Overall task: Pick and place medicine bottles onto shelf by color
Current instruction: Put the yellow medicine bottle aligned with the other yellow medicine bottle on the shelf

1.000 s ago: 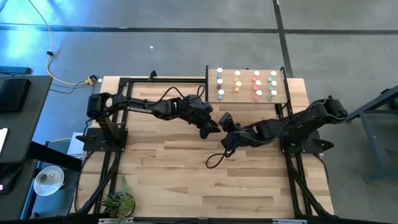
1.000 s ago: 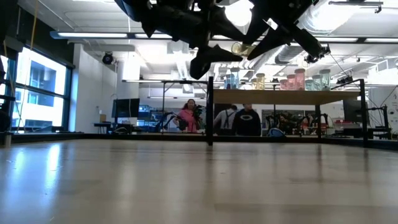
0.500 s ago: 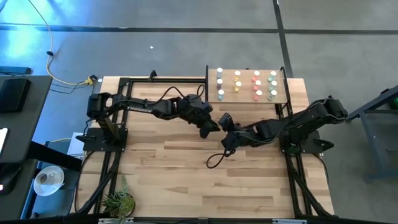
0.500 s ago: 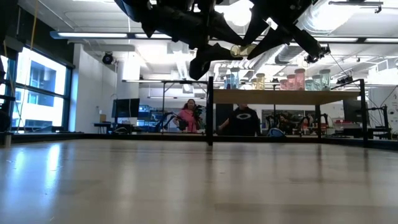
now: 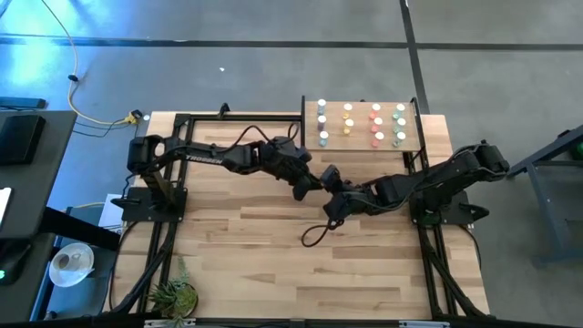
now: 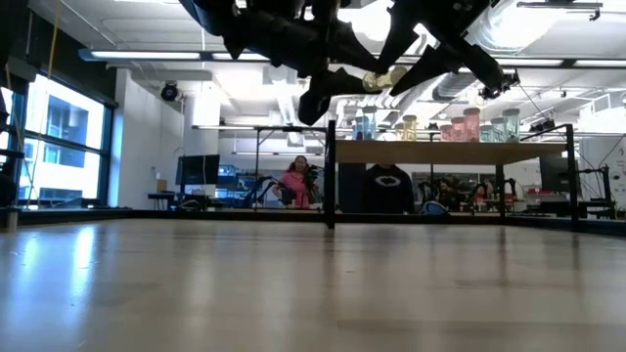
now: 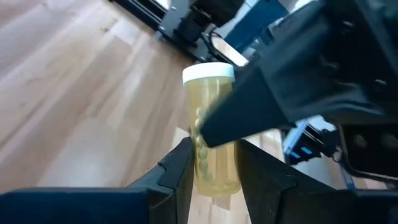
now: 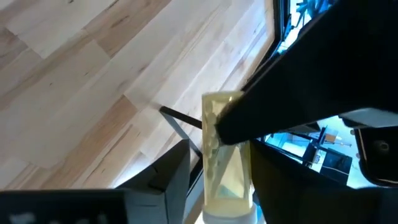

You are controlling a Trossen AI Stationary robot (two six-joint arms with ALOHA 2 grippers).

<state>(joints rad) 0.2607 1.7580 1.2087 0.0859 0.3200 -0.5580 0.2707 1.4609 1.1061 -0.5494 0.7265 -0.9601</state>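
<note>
High view: both arms met above the middle of the tabletop [image 5: 255, 246], the left end effector [image 5: 305, 186] and right end effector [image 5: 330, 182] nose to nose, well clear of the shelf [image 5: 362, 128] at the far right corner. The shelf carried white-capped bottles in 4 colour columns, blue, yellow, red, green, roughly 3 to a column; the caps were too small for a firm count. 2 arms; 1 potted plant [image 5: 173, 296] at the near left edge. Low view: 1 yellow bottle [image 6: 377, 78] hung high in the air between the 2 end effectors, nothing standing on the near boards; the shelved bottles showed in a row on the raised board [image 6: 440, 152], and 2 persons sat in the room behind. Left wrist view: the yellow bottle [image 7: 214, 137], white cap away from the camera, sat between this arm's fingers [image 7: 183, 162], which pressed its lower body on both sides, so the left end effector [image 7: 213, 152] was clamped on it; the other arm's dark wedge crossed the bottle's upper half. Right wrist view: the same bottle [image 8: 227, 155] lay within the right end effector [image 8: 219, 158]; whether it gripped or had let go I could not tell. Risks, as I judged them: if the right arm pulled away while dragging on the bottle, it could twist it out of the left's low hold and drop it to the tabletop; the 2 end effectors stood close enough to knock together; at the shelf, a tilted bottle could topple its neighbours.
</note>
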